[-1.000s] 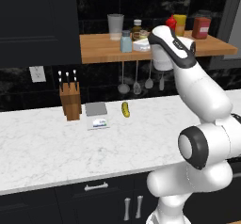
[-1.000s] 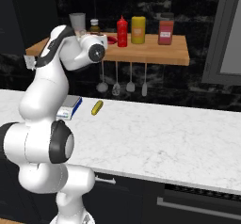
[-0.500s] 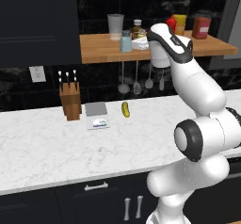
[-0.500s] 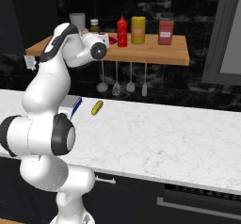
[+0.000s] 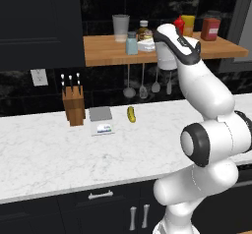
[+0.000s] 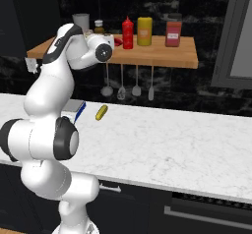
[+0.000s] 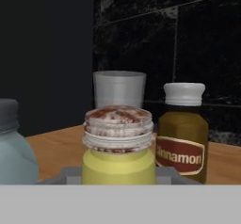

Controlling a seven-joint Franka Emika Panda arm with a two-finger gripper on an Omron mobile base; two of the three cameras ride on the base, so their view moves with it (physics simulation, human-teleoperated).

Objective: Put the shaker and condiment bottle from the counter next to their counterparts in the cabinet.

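shaker [image 7: 118, 145] base hidden below frame, pale blue shaker [image 7: 14, 148] cropped at left edge

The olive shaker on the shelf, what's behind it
Right behind the shaker stands a clear cup, with a cinnamon jar to its right, then the black wall. The shaker covers the cup's lower part, so its base can't be seen.

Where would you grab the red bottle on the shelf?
Grip the red bottle around its body, below the narrow cap, coming from the front: it stands upright, with the wall behind and the yellow bottle close beside.
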